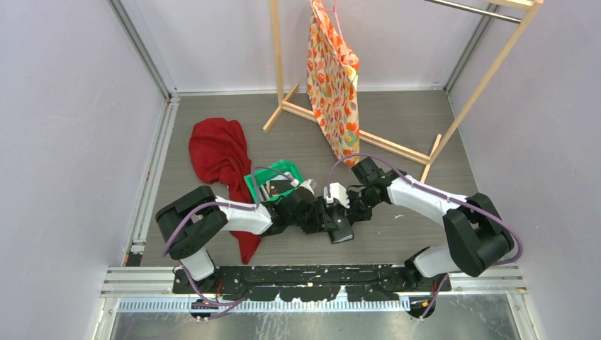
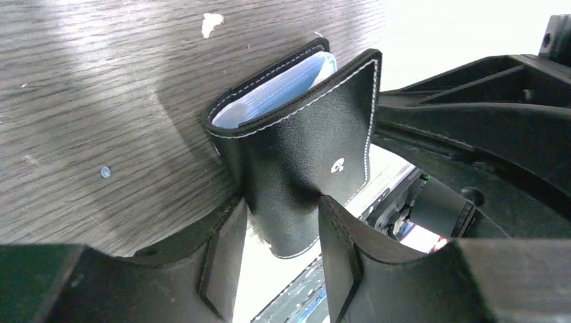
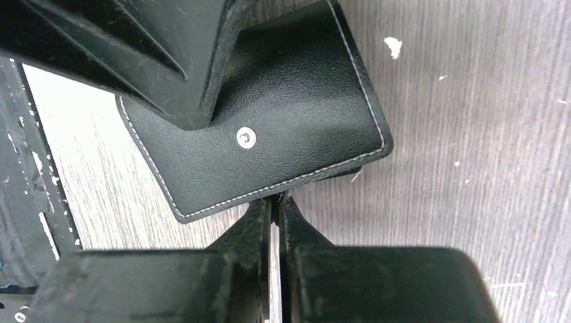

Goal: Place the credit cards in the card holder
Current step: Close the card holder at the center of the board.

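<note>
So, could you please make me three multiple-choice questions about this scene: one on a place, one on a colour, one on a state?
1. The green tray lies: A. beside the red cloth; B. on the wooden rack; C. in the far right corner.
2. The lining inside the card holder is: A. red; B. pale blue; C. yellow.
3. The left claw is: A. open above the tray; B. holding the cloth; C. closing on the card holder.
Answers: 1A, the top view shows tray next to cloth; 2B, pale blue shows between the black covers; 3C, its fingers close in on the holder from both sides.
</note>
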`<state>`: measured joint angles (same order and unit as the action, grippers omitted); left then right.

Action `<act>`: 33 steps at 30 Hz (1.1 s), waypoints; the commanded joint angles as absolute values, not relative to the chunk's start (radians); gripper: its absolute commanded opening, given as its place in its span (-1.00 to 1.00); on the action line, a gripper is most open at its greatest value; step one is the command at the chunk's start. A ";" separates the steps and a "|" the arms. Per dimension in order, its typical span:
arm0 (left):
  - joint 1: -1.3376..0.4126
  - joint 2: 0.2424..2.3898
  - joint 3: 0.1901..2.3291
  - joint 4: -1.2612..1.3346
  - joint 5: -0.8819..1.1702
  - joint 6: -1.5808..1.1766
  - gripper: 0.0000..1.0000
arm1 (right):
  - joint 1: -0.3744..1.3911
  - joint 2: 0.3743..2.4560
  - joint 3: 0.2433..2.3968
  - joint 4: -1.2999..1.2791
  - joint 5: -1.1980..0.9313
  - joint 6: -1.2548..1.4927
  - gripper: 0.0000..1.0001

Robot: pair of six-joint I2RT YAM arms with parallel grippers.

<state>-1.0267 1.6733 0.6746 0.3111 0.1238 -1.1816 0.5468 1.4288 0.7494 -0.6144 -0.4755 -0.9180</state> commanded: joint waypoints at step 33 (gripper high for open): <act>-0.994 1.812 0.777 0.101 0.151 -1.145 -0.42 | 0.457 1.433 0.858 -0.812 -0.648 -1.096 -0.06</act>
<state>-0.9901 1.7817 0.8135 0.1890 0.2031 -1.2270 0.4320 1.4040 0.7784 -0.7948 -0.6777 -1.1542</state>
